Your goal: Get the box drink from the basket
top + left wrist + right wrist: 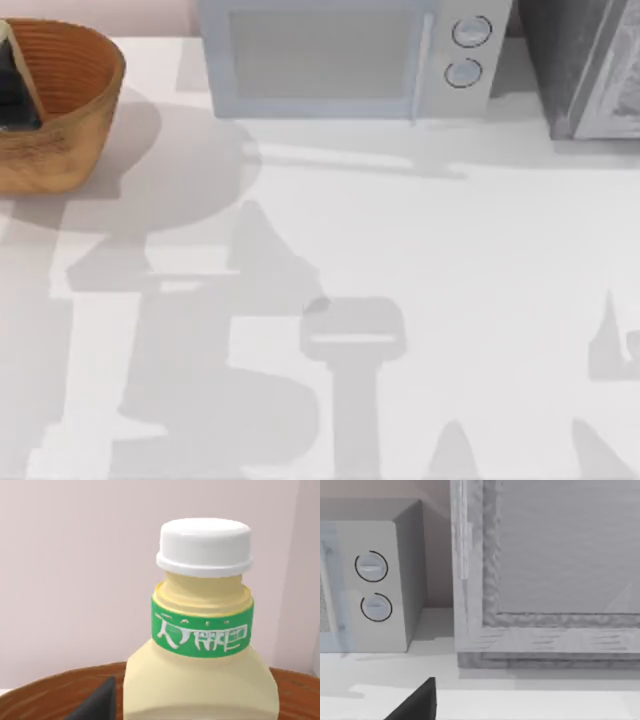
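A white counter (420, 260) spreads across the top view, crossed by grey shadows over its left and lower parts. At its far edge stands a pale grey microwave (345, 55) with a glass door and two round dials (470, 50) set one above the other on its right side. Just right of the microwave, a grey, rough-textured cabinet (585, 65) with a framed panel sits on the counter. Behind them rises a plain pinkish wall (75, 570). The light is directional.
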Robot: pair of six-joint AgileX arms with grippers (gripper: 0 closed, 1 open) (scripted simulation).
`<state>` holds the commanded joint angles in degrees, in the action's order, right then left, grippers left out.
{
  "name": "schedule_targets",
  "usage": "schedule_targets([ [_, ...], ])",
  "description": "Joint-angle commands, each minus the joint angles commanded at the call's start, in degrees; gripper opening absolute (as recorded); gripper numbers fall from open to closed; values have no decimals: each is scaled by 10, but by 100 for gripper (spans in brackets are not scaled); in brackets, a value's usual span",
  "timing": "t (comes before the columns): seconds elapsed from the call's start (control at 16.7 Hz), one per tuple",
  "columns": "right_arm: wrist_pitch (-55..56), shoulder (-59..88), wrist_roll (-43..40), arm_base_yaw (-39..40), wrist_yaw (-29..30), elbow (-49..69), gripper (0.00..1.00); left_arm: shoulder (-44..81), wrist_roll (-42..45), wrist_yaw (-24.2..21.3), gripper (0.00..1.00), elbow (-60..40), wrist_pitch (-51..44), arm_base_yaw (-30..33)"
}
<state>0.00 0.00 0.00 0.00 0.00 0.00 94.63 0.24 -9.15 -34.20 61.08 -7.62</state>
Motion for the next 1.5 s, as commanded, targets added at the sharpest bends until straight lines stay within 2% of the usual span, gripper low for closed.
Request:
schedule_targets([
  [0.24, 0, 0, 0, 0, 0, 0, 100, 129, 2, -13, 100, -43, 78, -9],
  [0.42, 0, 0, 0, 0, 0, 0, 100, 174, 4, -17, 100, -58, 105, -12],
  [0.84, 0, 0, 0, 0, 0, 0, 100, 172, 5, -15, 100, -62, 103, -10],
  [1.5, 0, 0, 0, 0, 0, 0, 100, 247, 3, -4, 100, -184, 52, 2],
])
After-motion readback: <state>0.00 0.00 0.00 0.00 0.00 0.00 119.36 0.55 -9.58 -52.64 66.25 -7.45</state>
